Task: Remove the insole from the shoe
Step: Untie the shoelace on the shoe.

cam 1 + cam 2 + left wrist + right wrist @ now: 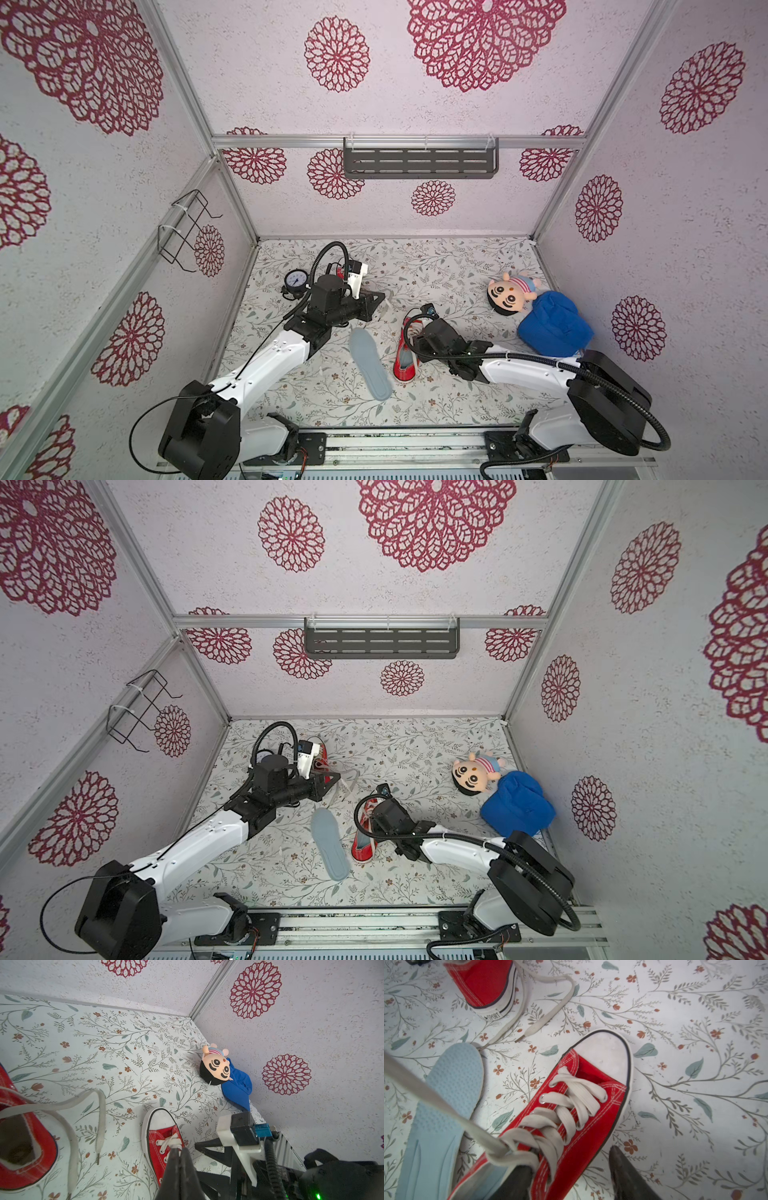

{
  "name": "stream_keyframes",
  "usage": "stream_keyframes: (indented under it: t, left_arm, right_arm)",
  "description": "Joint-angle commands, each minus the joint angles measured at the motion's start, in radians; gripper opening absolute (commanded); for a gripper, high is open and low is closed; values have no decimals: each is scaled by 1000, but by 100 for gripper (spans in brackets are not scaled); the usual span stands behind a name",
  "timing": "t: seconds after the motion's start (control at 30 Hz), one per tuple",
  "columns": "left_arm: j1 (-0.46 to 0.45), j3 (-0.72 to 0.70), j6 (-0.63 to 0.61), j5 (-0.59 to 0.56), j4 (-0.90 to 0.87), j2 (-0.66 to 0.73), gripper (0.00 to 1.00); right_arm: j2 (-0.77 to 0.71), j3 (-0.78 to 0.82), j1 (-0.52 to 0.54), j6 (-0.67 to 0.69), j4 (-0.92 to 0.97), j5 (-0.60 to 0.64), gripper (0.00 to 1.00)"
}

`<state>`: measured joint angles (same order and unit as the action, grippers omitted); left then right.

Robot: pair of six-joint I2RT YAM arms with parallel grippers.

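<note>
Right fingers apart, straddling red shoe wall; left fingers closed, empty.

a plush doll lies touching a blue cloth; a pressure gauge sits well apart.

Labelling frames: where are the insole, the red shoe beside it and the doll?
insole (370,365): in a top view, mid-length.
red shoe (568,1102): right wrist view, laces.
doll (508,293): in a top view, face.
</note>
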<state>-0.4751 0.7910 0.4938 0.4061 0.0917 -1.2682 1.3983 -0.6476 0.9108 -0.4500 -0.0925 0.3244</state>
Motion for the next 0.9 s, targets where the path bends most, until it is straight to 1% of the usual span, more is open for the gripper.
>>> stream_keyframes:
  t: [0.0,0.03,0.13,0.2,0.23,0.43,0.57,0.7,0.87]
  left_arm:
    - [-3,-37,-35,29,15,41,7]
    - [-3,-49,-38,32,18,52,15]
    - [-1,-81,-46,41,21,86,43]
    - [-1,-110,-47,43,22,113,55]
    - [-2,-128,-44,43,22,127,57]
    - [-27,-247,0,35,51,172,60]
    - [-87,-296,11,5,77,157,62]
    - [-160,-302,21,-42,135,86,63]
    - [-233,-227,6,-87,146,-64,62]
  right_arm:
    - [-48,16,-1,-15,-137,108,55]
    - [-54,25,0,-11,-164,114,55]
    - [-61,53,0,3,-250,115,55]
    - [-55,61,-1,8,-287,114,55]
    - [-50,67,-1,13,-312,112,55]
    - [-37,67,0,46,-398,129,55]
    - [-61,46,0,84,-414,143,55]
    - [-88,50,0,96,-448,150,55]
    - [-76,59,0,75,-431,145,55]
